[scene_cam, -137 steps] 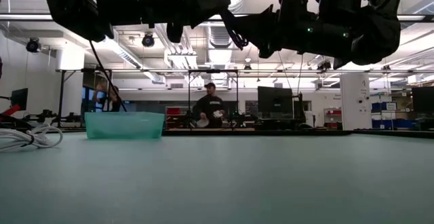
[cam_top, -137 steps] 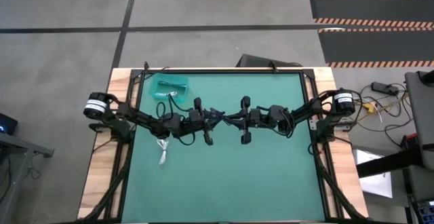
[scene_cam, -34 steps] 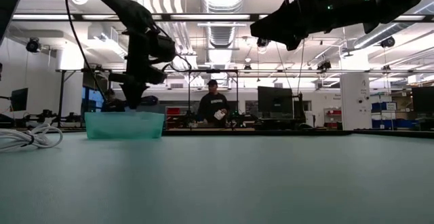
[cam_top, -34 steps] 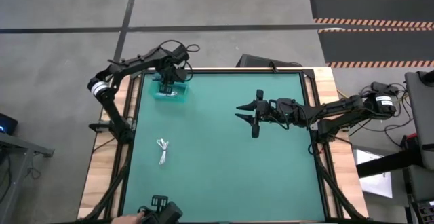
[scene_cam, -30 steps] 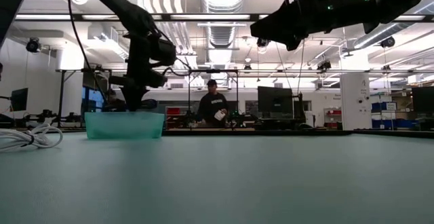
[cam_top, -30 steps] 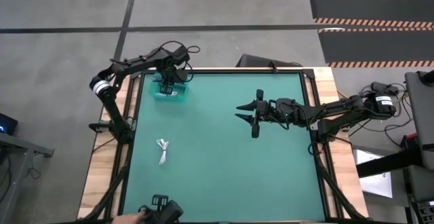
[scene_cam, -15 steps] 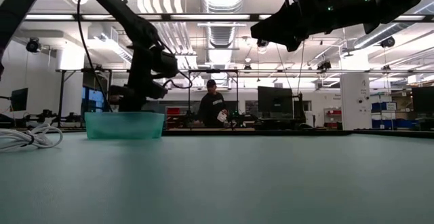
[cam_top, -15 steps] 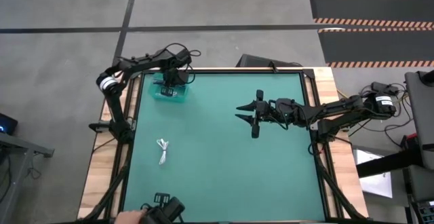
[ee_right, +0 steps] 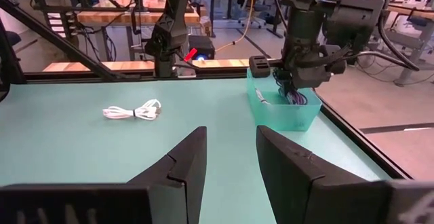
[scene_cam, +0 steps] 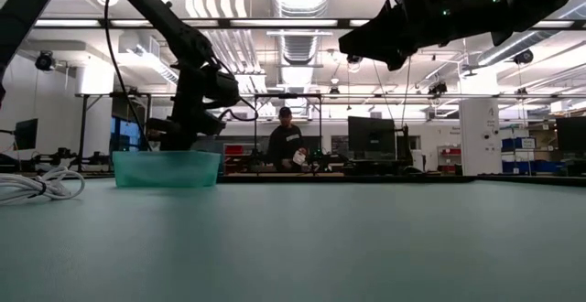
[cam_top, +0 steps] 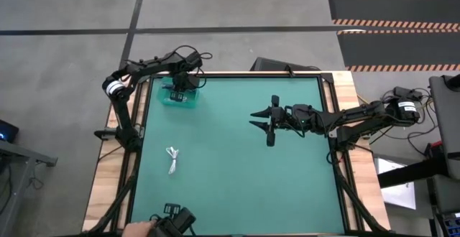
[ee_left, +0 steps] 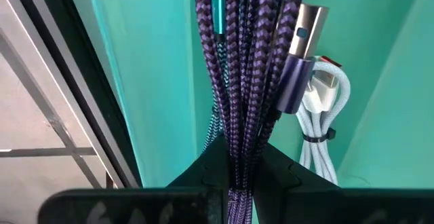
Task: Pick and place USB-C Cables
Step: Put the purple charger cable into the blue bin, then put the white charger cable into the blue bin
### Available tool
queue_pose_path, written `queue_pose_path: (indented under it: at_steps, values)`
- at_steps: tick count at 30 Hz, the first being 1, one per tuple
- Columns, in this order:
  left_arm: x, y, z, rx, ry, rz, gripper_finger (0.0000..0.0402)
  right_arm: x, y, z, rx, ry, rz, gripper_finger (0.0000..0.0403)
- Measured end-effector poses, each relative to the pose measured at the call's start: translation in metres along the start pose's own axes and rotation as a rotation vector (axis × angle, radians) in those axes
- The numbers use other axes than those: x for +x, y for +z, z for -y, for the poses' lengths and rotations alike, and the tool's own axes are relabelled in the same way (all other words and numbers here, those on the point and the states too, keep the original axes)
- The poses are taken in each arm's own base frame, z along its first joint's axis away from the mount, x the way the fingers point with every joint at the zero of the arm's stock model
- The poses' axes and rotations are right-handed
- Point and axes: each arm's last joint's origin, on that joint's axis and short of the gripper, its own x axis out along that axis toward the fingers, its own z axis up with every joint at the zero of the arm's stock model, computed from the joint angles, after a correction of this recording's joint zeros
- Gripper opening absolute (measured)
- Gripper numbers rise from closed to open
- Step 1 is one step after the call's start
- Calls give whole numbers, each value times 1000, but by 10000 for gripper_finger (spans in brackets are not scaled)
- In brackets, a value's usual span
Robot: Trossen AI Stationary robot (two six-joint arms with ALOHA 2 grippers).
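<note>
A translucent teal tray (cam_top: pixel 169 99) stands at the table's far left corner. My left gripper (cam_top: pixel 182 92) reaches down into it, shut on a dark purple braided USB-C cable (ee_left: pixel 244 61). A white bundled cable (ee_left: pixel 325 108) lies on the tray's floor beside the purple one. Another white bundled cable (cam_top: pixel 172 159) lies on the green mat toward the near left, also visible in the right wrist view (ee_right: pixel 132 110). My right gripper (cam_top: pixel 254 118) hangs open in the air right of the table's middle, holding nothing. My left gripper pinches several strands of the purple braided bundle (ee_left: pixel 239 149) between its two fingers. The fingers come from above, pointing down into the tray, and lie along the strands. The bundle reaches past the fingertips into the tray, its plug ends (ee_left: pixel 302 47) foremost.
A person's hand with a small black device (cam_top: pixel 172 226) shows at the table's near edge. The mat between the loose white cable and my right gripper is bare. In the low view a person (scene_cam: pixel 284 146) stands in the room beyond the table.
My left gripper has gone down toward the tray with the purple cable, so that it now reaches inside the tray's walls. The hand at the near edge has shifted a little.
</note>
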Motion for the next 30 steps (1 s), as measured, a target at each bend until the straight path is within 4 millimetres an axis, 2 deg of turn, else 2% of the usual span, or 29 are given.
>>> queue_pose_path:
  at_steps: [10, 22, 26, 30]
  values:
    - [0, 2, -2, -15, 23, 16, 24, 0, 0, 0, 0, 0, -2, 118]
    - [0, 2, -3, -46, 35, 16, 85, 0, 0, 0, -1, 0, -3, 118]
    - [-3, 3, -2, -56, 50, 11, 91, 0, 0, 0, -1, 0, -3, 118]
    - [-11, 7, -1, -131, 147, -68, 91, 0, 0, 0, -1, 0, -3, 118]
